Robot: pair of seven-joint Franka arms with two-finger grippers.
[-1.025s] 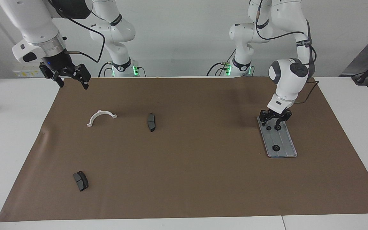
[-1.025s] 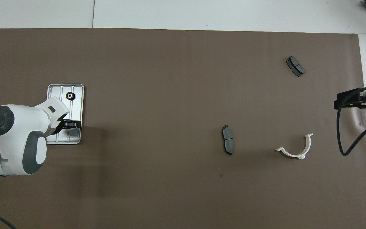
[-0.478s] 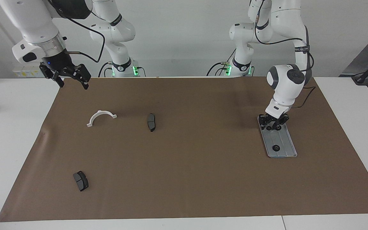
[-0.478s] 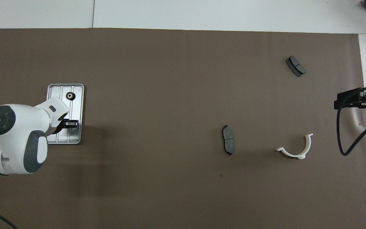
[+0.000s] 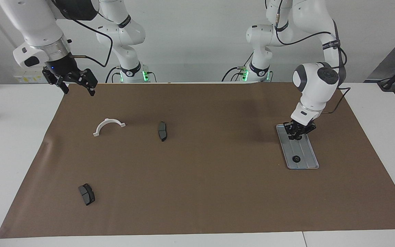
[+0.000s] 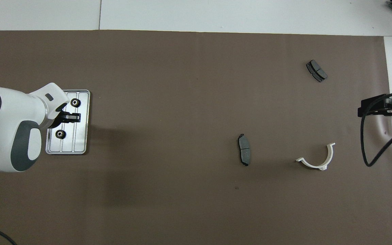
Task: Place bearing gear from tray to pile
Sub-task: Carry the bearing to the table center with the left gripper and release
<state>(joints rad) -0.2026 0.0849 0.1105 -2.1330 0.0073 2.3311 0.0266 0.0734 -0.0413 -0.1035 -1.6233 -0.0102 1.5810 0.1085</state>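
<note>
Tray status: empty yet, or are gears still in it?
Not empty: the overhead view shows the tray holding a farther bearing gear and a nearer bearing gear.

One camera sits high across the table, facing the robots, whose bases fill the frame's top; the other looks steeply down from above them; both share the brown mat (image 5: 201,171), half-turned.
</note>
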